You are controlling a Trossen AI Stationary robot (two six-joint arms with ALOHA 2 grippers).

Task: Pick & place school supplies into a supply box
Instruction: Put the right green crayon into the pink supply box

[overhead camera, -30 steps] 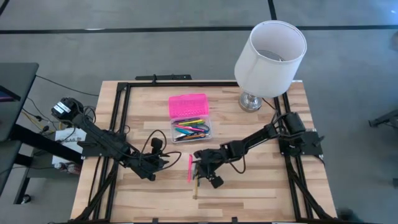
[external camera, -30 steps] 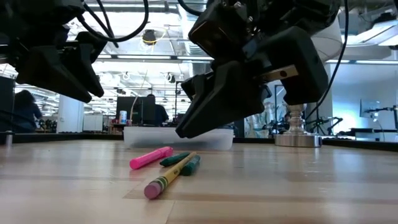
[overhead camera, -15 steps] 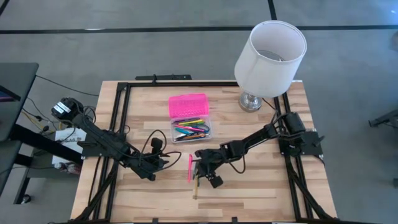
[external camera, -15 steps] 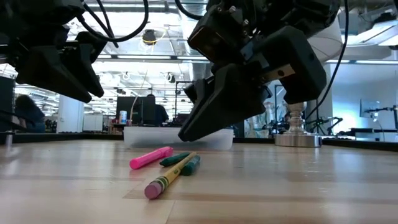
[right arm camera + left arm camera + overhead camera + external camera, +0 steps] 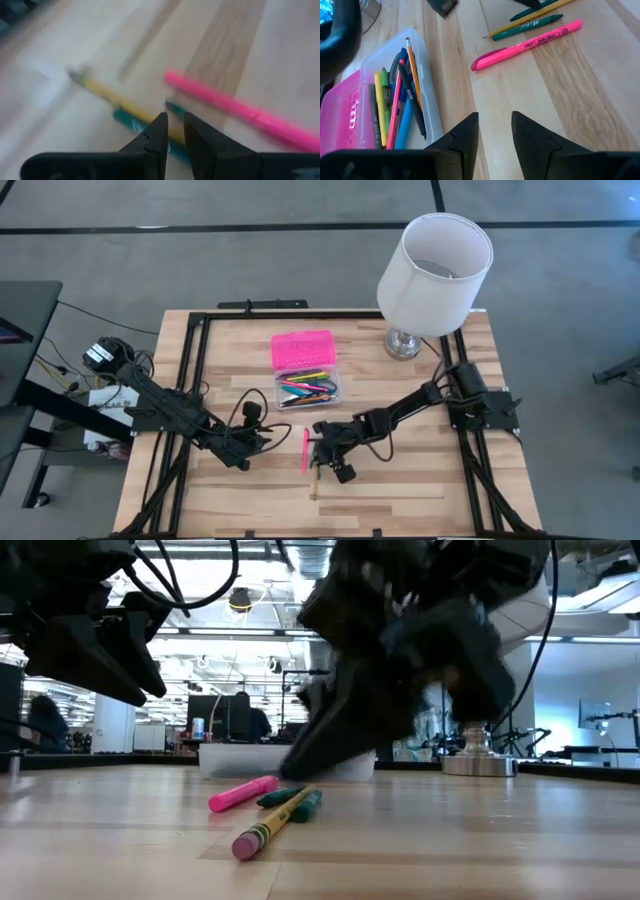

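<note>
The right gripper (image 5: 322, 459) has moved lower over the pencil (image 5: 272, 822), its fingers slightly apart, grasping nothing; the left gripper (image 5: 262, 442) hangs released.

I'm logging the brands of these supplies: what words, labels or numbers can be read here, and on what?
"BIC brite liner": along the pink highlighter, small but readable.
Print along the green marker: too small to read for certain.
Pale print on the dark blue pen in the supply box: too small to read.
Pink lid: embossed marks, unreadable.
Yellow pencil: label blurred.
</note>
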